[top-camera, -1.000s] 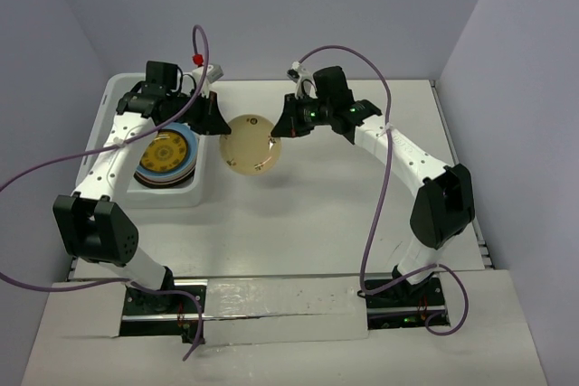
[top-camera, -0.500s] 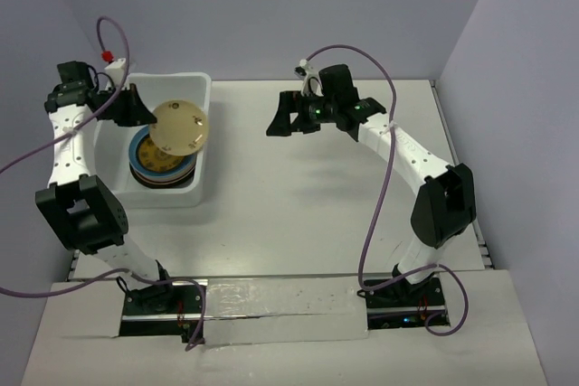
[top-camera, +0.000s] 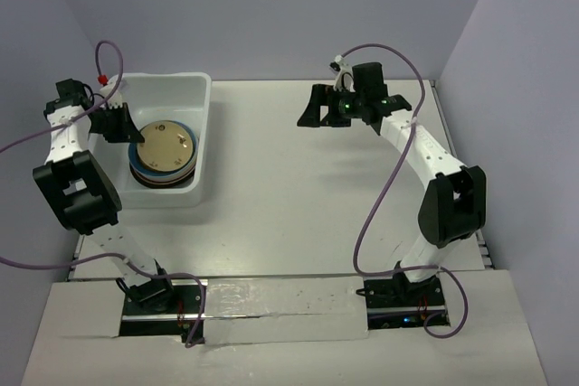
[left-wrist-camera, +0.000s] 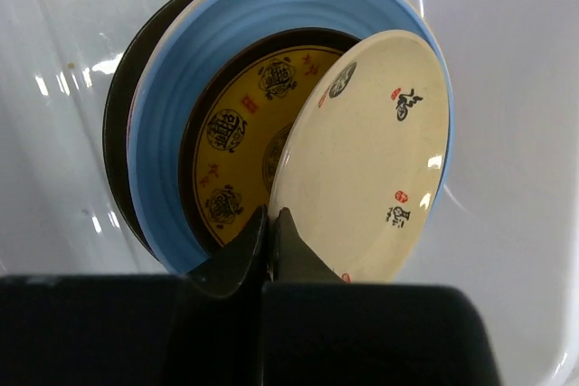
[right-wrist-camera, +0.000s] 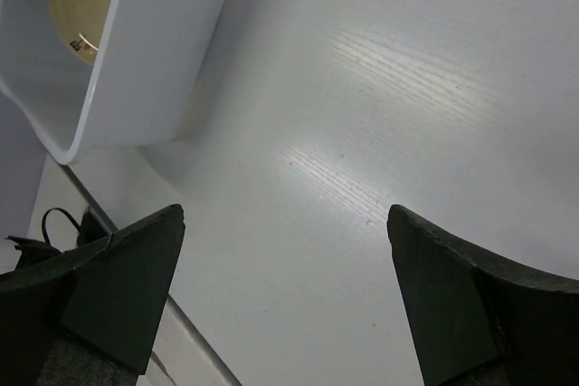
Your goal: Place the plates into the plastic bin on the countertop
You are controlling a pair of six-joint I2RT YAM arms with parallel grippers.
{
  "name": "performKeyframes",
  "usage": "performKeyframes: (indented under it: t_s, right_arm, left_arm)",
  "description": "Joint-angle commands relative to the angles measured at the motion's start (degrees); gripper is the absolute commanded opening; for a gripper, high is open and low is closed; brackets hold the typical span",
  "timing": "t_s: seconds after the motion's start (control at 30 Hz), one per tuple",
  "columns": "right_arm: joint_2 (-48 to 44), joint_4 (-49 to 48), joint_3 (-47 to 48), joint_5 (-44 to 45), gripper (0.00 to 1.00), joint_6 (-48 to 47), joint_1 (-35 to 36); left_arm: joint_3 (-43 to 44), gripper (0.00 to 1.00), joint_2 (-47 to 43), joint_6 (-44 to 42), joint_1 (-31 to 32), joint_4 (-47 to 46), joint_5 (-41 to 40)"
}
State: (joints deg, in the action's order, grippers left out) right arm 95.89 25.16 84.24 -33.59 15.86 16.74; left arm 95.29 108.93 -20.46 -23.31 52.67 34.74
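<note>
Tabletop (top-camera: pixel 298 187) is plain white and enclosed by pale lilac walls (top-camera: pixel 271 6). The plastic bin (top-camera: pixel 201 189) stands at the rear left of the tabletop, against the left wall. Inside it lies a stack of plates (top-camera: pixel 149 176): a dark plate (left-wrist-camera: pixel 118 133) at the bottom, then a blue plate (left-wrist-camera: pixel 167 133), then a dark gold-patterned plate (left-wrist-camera: pixel 237 146) with round emblems.

The cream plate (left-wrist-camera: pixel 371 160) carries small red and black characters, too small to read.

The left arm (top-camera: pixel 65 128) runs along the left wall, its wrist over the bin's left side. The left jaws are clenched on the rim of the cream plate, which is tilted over the stack. The right arm (top-camera: pixel 412 146) reaches over the rear right of the tabletop, well apart from the bin. The right jaws are fully released and grasp nothing.
</note>
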Motion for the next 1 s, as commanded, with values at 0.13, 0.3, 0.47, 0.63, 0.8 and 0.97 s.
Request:
performKeyframes:
  t_s: [0.13,0.3,0.47,0.63,0.8,0.97]
  right_arm:
    - [-6.43,2.01,-0.30,4.57,1.00,-3.96,-2.68]
    - [-8.58,3.47,0.68,8.50,1.00,-4.99,-6.77]
    - [-10.21,6.95,2.79,16.48,1.00,-6.99,-9.45]
    - [-13.32,7.34,1.59,24.84,1.00,-8.11,-9.71]
    - [-16.89,4.53,-3.74,26.46,1.00,-7.13,-9.71]
    - [-19.13,0.14,-10.40,25.75,1.00,-5.63,-9.63]
  left_arm:
    - [1.89,0.79,-1.06,0.77,0.02,-3.81,-2.57]
    - [7.75,0.99,-6.48,6.87,1.60,-5.99,-3.87]
    - [8.01,0.99,-13.45,11.25,13.43,-9.85,-13.02]
    - [1.72,0.99,-17.65,17.31,27.51,-15.64,-17.54]
    - [-6.07,0.99,-18.87,22.33,35.08,-20.50,-17.18]
    - [-14.20,0.99,-22.06,22.66,36.67,-23.41,-16.71]
